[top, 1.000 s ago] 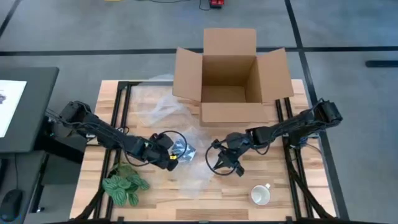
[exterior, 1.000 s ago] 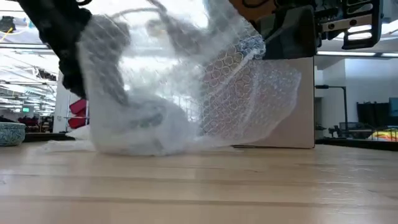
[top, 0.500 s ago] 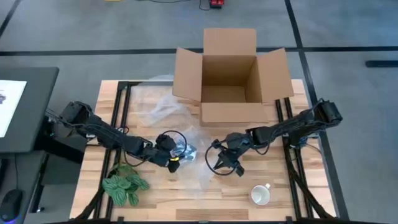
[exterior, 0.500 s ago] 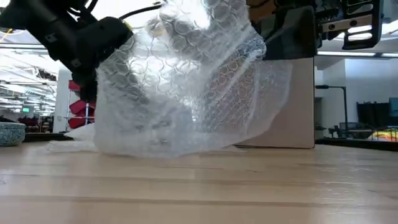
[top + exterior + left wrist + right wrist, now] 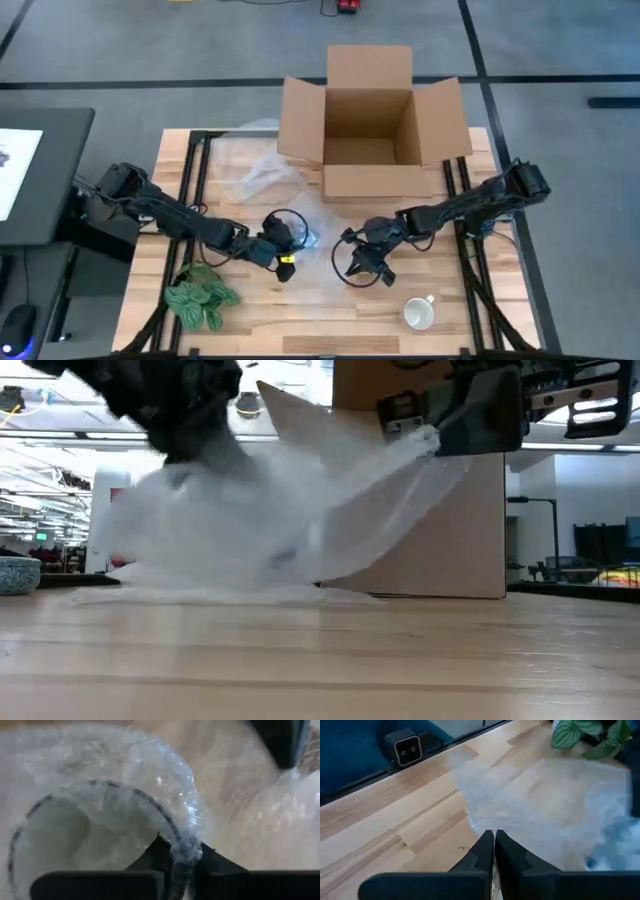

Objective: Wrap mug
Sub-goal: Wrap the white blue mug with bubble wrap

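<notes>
Both hands (image 5: 283, 252) pinching bubble wrap (image 5: 315, 255)

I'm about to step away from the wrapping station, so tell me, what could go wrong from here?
Both end effectors pinch only thin edges of the bubble wrap: the left end effector and the right end effector could each lose it under a tug. The white mug sits apart near the table's front edge, outside the sheet, so wrapping may miss it. The potted plant lies close beside the left arm.

Grey floor (image 5: 200, 40) crossed by dark lines — black side desk (image 5: 45, 170), bright hall behind
</notes>
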Tool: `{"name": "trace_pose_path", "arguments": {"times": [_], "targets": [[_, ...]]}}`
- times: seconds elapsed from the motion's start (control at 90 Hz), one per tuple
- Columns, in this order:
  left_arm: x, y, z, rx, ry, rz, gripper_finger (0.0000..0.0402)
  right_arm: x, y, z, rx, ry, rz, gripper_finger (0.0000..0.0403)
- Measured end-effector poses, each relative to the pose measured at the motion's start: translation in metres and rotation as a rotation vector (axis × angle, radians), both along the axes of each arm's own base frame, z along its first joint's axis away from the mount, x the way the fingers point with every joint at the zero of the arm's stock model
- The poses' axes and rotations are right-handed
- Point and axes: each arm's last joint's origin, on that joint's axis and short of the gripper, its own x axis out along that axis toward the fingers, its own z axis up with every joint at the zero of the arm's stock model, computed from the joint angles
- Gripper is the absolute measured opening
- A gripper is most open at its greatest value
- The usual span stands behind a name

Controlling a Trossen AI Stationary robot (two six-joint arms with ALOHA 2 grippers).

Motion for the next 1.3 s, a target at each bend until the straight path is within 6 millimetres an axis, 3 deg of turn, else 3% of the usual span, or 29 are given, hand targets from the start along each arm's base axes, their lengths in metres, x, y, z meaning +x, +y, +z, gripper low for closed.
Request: {"name": "trace_pose_path", "arguments": {"times": [0.211,0.3,0.5,0.7,1.056,1.3], "targets": [[0.012,-0.006,0.043,0.015,0.017,-0.052,0.0009,-0.003,0.006,0.001,-0.039,0.001,-0.035,0.0000],[0.012,-0.006,0.052,0.001,0.046,-0.043,0.0007,-0.006,0.010,-0.002,-0.039,0.035,-0.026,0.0000],[0.026,-0.013,0.030,-0.021,0.236,-0.021,0.0006,-0.013,0.021,-0.006,-0.045,0.096,0.007,0.0000],[0.056,-0.027,-0.001,-0.062,0.419,-0.056,0.0005,-0.015,0.026,-0.006,-0.044,0.092,0.024,0.0000],[0.096,-0.044,0.007,-0.042,0.539,-0.108,0.0032,-0.014,0.026,-0.005,-0.046,0.080,0.026,0.0000],[0.096,-0.041,0.009,-0.047,0.556,-0.086,0.0094,-0.013,0.024,-0.005,-0.044,0.080,0.021,0.0000]]}}
